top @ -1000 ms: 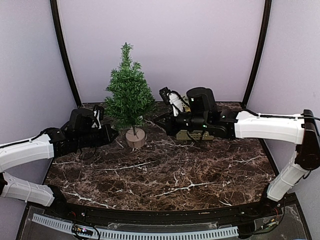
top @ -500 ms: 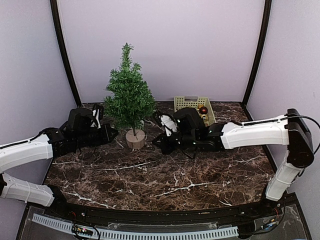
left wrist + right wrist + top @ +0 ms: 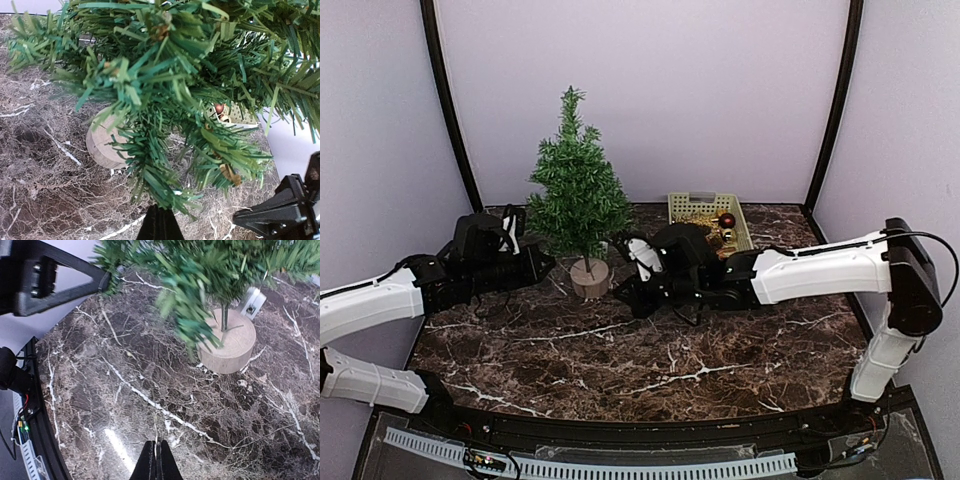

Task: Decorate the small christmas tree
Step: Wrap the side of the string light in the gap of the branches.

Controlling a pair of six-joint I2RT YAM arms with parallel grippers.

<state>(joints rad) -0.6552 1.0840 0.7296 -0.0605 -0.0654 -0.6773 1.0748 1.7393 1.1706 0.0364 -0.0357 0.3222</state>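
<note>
The small christmas tree (image 3: 578,185) stands at the back left on its tan stump base (image 3: 591,277). My left gripper (image 3: 542,265) is at the tree's lower left branches. In the left wrist view its fingers (image 3: 159,226) look shut on the tip of a low branch (image 3: 150,175). My right gripper (image 3: 620,290) hovers low just right of the base. In the right wrist view its fingers (image 3: 158,462) are pressed shut with a thin pale thread sticking out between them. No ornament shows on it. The base (image 3: 227,347) lies ahead of it.
A pale yellow basket (image 3: 708,208) at the back right holds a red ball (image 3: 726,220) and gold ornaments. A small white tag (image 3: 254,302) lies behind the stump. The table's black front edge (image 3: 35,410) shows in the right wrist view.
My right arm has swung left from over the basket down to hover above the table beside the tree. The left arm has hardly moved.
</note>
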